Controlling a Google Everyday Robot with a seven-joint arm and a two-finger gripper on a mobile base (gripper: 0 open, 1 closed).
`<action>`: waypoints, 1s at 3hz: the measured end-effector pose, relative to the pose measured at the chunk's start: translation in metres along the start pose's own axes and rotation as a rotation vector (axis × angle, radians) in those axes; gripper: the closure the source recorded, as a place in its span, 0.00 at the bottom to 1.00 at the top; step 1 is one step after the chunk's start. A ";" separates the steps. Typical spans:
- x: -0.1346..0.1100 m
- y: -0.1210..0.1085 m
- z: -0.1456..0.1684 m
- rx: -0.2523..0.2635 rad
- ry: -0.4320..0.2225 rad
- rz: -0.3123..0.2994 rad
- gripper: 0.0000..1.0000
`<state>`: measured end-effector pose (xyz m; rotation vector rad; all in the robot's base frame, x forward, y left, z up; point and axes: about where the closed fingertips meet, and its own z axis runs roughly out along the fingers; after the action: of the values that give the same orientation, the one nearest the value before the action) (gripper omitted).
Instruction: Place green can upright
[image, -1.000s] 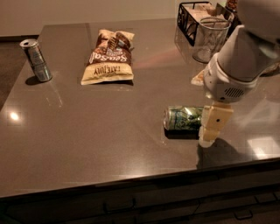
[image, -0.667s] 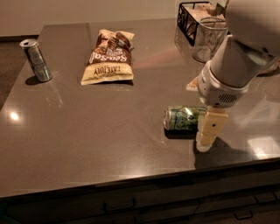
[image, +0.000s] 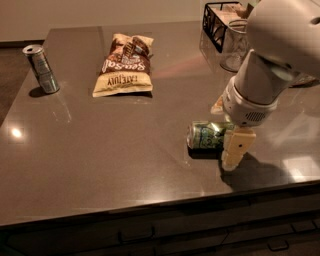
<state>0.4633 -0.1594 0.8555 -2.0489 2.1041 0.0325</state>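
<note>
The green can (image: 206, 135) lies on its side on the dark table (image: 100, 160), near the front right, its silver end facing left. My gripper (image: 223, 136) hangs from the large white arm (image: 270, 65) over the can's right end. It is open. One pale finger (image: 237, 148) stands in front of the can. The tip of the other finger (image: 217, 106) shows behind it. The can's right end is hidden by the front finger.
A slim silver-grey can (image: 41, 69) stands upright at the far left. A brown and cream snack bag (image: 125, 65) lies at the back middle. A black wire basket (image: 216, 22) and a glass jar (image: 236, 46) stand at the back right. The table's front edge (image: 210, 197) is close to the gripper.
The arm and gripper have shifted slightly left, further over the can's right end. The green can has not moved.
</note>
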 end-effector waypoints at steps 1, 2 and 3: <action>0.008 -0.004 0.001 0.017 0.042 -0.004 0.38; 0.009 -0.012 -0.009 0.057 0.085 -0.044 0.62; -0.003 -0.032 -0.036 0.132 0.129 -0.150 0.85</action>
<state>0.4906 -0.1634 0.8953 -2.1735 1.9579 -0.2605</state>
